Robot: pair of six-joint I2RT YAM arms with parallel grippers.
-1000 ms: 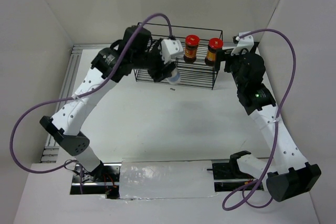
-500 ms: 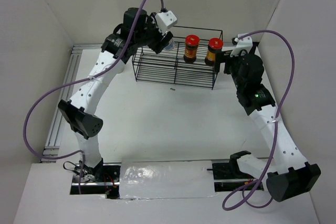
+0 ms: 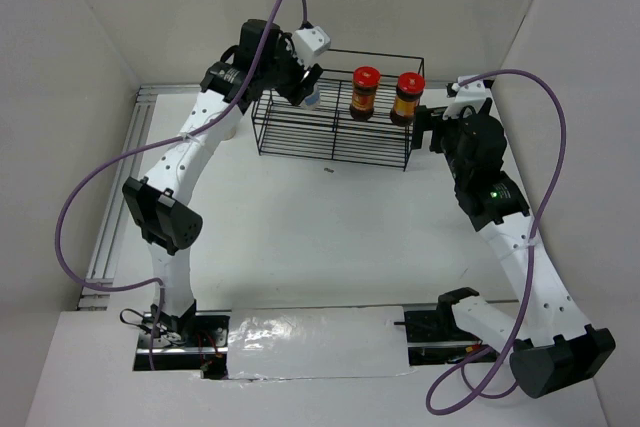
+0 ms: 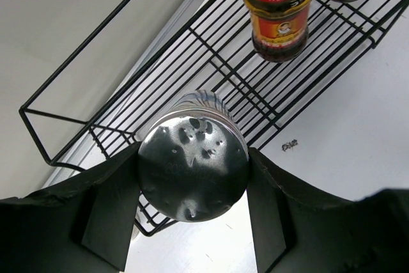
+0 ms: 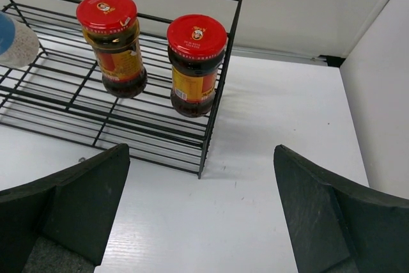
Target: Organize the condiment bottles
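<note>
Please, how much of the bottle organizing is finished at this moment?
Done: two red-lidded jars stand upright in the right half of the black wire rack. In hand: the left gripper is shut on a whitish bottle over the rack's left half. The right gripper is open and empty. Left: release that bottle; a fourth, whitish container stands just left of the rack.

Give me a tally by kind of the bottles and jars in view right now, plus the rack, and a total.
Red-lidded jars: 2
White-and-blue bottle: 1
Whitish container: 1
Wire rack: 1
Total: 5
</note>
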